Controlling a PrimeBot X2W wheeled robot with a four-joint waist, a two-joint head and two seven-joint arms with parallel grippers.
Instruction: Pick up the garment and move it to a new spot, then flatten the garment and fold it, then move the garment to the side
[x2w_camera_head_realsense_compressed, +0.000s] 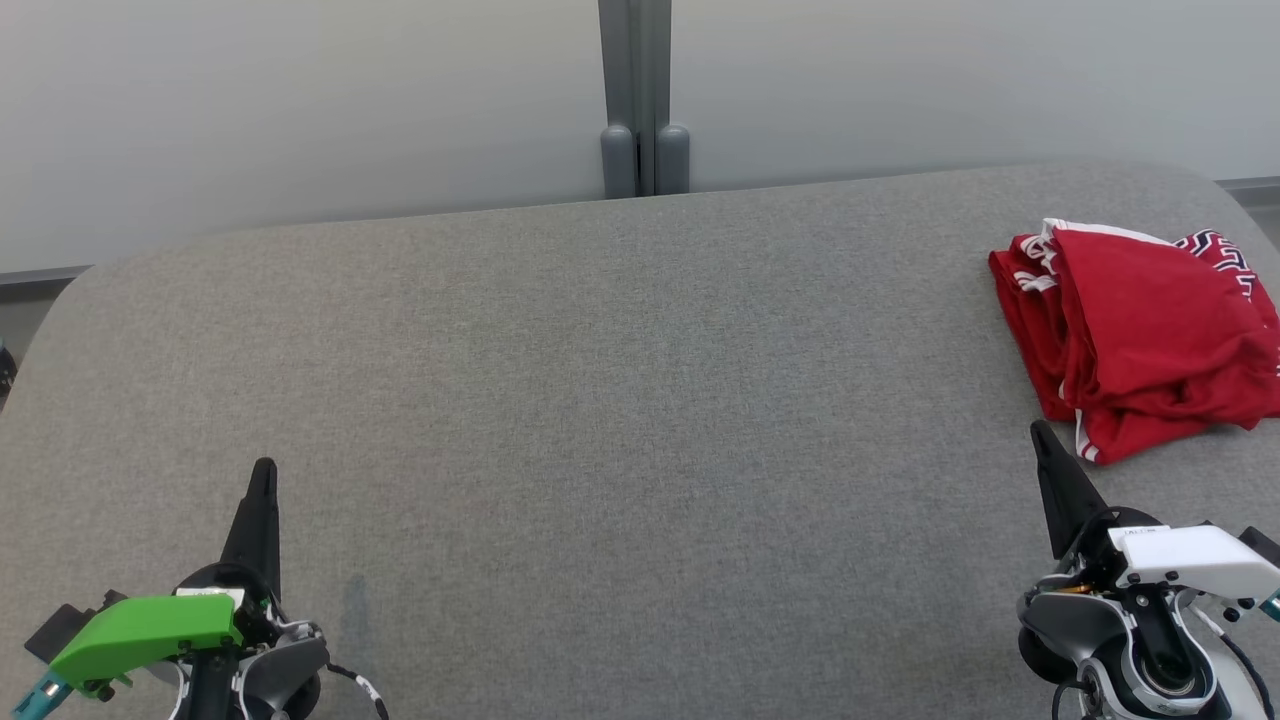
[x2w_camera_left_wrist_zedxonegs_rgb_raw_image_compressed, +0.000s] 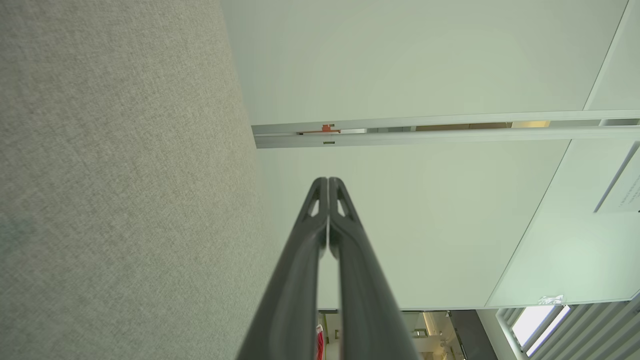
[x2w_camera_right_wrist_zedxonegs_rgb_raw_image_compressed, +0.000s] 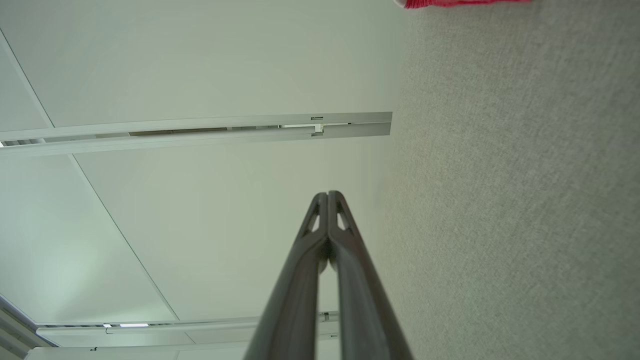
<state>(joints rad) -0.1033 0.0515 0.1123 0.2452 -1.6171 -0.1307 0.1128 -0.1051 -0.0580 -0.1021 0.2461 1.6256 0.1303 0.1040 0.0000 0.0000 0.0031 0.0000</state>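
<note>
A folded red garment is pictured at two o'clock on the grey table, near its edge, with the left gripper and right gripper both closed and empty; it could be nudged overboard by a careless reach.

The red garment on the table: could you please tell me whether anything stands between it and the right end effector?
Nothing visible does. The right end effector, shut, sits just short of the red garment, with just grey table between them.
</note>
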